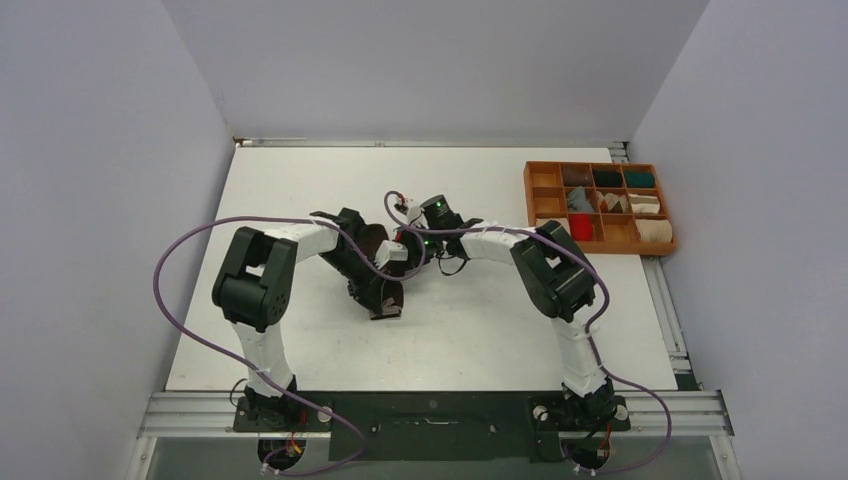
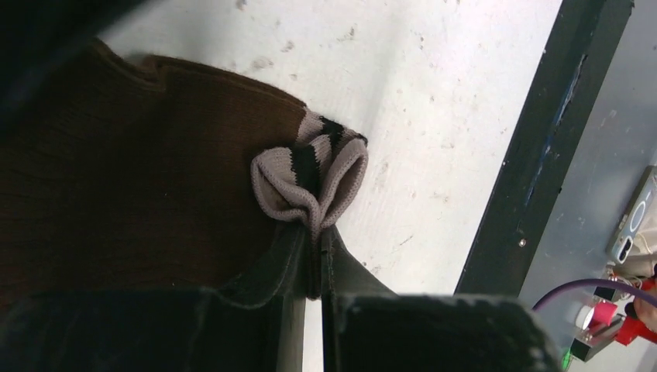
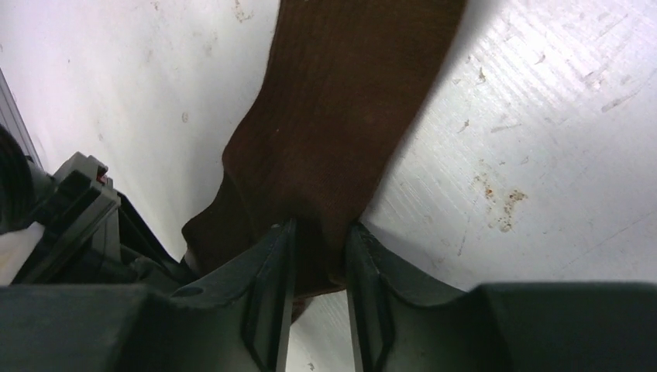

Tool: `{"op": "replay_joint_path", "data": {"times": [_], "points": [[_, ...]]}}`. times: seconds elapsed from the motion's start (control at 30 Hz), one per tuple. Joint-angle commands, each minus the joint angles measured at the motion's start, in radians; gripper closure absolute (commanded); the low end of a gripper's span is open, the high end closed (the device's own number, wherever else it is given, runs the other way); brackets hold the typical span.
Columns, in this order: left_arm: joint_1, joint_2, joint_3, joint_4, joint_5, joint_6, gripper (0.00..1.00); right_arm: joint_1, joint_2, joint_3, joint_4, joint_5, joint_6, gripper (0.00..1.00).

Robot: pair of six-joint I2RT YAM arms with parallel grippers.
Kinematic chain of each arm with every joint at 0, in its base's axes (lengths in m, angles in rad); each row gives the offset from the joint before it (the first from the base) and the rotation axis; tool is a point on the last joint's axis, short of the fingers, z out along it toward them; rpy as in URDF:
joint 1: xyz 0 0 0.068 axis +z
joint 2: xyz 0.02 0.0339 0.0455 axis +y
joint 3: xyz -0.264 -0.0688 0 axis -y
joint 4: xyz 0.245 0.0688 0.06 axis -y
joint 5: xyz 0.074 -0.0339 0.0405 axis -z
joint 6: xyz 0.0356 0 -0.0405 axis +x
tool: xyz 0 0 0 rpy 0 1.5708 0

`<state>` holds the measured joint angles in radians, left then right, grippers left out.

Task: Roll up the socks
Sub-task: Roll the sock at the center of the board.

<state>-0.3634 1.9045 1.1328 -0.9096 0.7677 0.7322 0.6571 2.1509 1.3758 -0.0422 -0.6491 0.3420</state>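
Note:
The dark brown sock [image 2: 139, 170] with its pale-striped cuff [image 2: 310, 174] lies on the white table at mid-table, held at the cuff end. My left gripper [image 2: 319, 248] is shut on the bunched striped cuff. My right gripper [image 3: 319, 240] is opening around the brown fabric [image 3: 341, 116] at the sock's other end. In the top view the two grippers meet over the sock [image 1: 372, 245], left gripper [image 1: 385, 300] nearer, right gripper [image 1: 405, 250] behind. A red sock [image 1: 581, 226] and a grey sock [image 1: 580, 199] sit in the tray; the rest of the brown sock is hidden under the arms.
A wooden compartment tray [image 1: 535, 180] stands at the back right, holding teal [image 1: 640, 179], beige [image 1: 655, 230] and dark rolled bundles. The table's black front rail [image 2: 542, 139] runs close to my left gripper. Purple cables loop from both arms.

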Motion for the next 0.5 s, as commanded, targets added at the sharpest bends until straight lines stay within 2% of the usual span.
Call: {"op": "replay_joint_path", "data": {"times": [0.0, 0.3, 0.37, 0.47], "points": [[0.009, 0.01, 0.046, 0.072, 0.0, -0.055, 1.0, 0.005, -0.051, -0.042, -0.031, 0.017, -0.033, 0.66], [0.021, 0.059, 0.057, 0.088, -0.044, -0.11, 1.0, -0.053, -0.305, -0.186, -0.032, 0.025, -0.097, 0.36], [0.021, 0.066, 0.066, 0.082, -0.036, -0.111, 1.0, -0.053, -0.361, -0.241, -0.032, 0.031, -0.152, 0.33], [0.021, 0.077, 0.088, 0.062, -0.017, -0.11, 1.0, -0.024, -0.49, -0.399, 0.083, 0.003, -0.294, 0.33]]}}
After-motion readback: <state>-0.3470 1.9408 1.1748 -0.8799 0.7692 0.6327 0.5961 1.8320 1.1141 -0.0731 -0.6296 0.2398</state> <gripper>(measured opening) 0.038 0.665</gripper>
